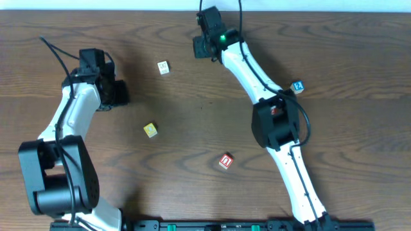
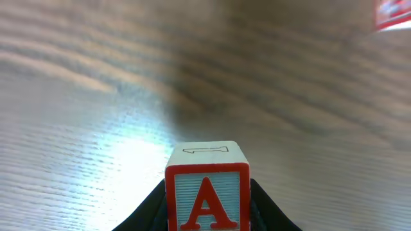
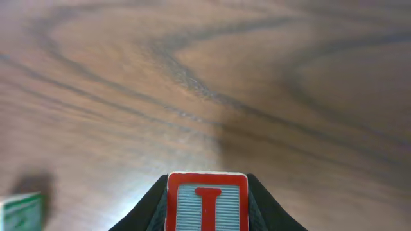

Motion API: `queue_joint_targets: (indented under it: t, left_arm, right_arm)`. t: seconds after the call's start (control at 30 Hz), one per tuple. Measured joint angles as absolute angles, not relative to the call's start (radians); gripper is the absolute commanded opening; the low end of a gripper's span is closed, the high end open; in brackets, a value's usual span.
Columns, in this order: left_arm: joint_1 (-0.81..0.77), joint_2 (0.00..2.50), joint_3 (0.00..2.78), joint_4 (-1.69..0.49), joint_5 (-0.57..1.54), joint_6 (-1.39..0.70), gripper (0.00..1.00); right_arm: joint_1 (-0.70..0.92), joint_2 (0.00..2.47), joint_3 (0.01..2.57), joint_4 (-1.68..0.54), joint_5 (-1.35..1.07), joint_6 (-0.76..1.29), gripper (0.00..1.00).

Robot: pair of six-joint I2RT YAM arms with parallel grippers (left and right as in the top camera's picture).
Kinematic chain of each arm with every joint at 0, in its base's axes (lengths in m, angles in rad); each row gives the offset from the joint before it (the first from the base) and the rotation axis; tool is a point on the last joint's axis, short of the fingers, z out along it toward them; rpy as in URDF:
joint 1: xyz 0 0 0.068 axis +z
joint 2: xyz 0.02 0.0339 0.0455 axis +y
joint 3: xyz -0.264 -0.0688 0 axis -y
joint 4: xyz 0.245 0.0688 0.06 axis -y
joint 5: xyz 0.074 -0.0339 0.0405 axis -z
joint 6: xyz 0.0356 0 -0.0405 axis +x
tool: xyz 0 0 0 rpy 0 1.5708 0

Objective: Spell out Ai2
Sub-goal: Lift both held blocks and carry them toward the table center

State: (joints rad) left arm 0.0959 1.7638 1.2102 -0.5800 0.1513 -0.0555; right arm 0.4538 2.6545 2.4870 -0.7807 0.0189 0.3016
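While both my arms reach over the wooden table [image 1: 192,122], each of my pincers is clamped on one letter block. My left pincer [image 1: 118,92] is at the left part of the table. In its wrist view the A block [image 2: 207,192] sits between the two dark fingers [image 2: 148,215], which press it from both sides. The block has a red frame, a red letter A on a pale striped face, and a thin outline drawn on its white top. Far behind it, in the top right corner of that view, I see a red blurred thing [image 2: 393,14]; what it is I cannot tell.

My right pincer [image 1: 204,46] is near the far edge of the table and grips the I block [image 3: 207,200] in the same manner. At the lower left edge of the right wrist view stands a green and white block [image 3: 20,210], apart from the I block.

From overhead, five loose blocks lie on the wood, well apart from each other: a white block [image 1: 164,67] between my two pincers, a yellow block [image 1: 150,130] nearer the middle, a red block [image 1: 225,162] toward the near side, a blue block [image 1: 297,86] just beside my right arm [image 1: 247,67], and another red block partly hidden under that arm. Their characters are too small for me to read.
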Motion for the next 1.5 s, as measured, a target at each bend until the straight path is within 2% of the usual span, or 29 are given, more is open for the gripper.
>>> queue_joint_targets:
  t: [0.3, 0.47, 0.87, 1.13, 1.5]
  left_arm:
    - [-0.137, 1.632, 1.239, -0.511, 0.125, -0.155, 0.06]
    - [-0.291, 1.657, 1.239, -0.489, 0.039, -0.245, 0.06]
    - [-0.298, 1.792, 1.238, -0.387, -0.001, -0.296, 0.06]
    - [-0.295, 1.804, 1.238, -0.358, 0.000, -0.296, 0.06]
    - [-0.257, 1.821, 1.238, -0.358, 0.000, -0.296, 0.06]
  right_arm:
    - [0.437, 2.338, 2.489, -1.149, 0.017, 0.259, 0.01]
    - [0.426, 2.281, 2.415, -1.172, 0.007, 0.264, 0.01]
    - [0.482, 2.276, 1.998, -1.079, -0.060, 0.292, 0.01]
    - [0.481, 1.967, 1.563, -0.796, -0.055, 0.350, 0.01]
    - [0.602, 1.967, 1.470, -0.727, 0.078, 0.471, 0.02]
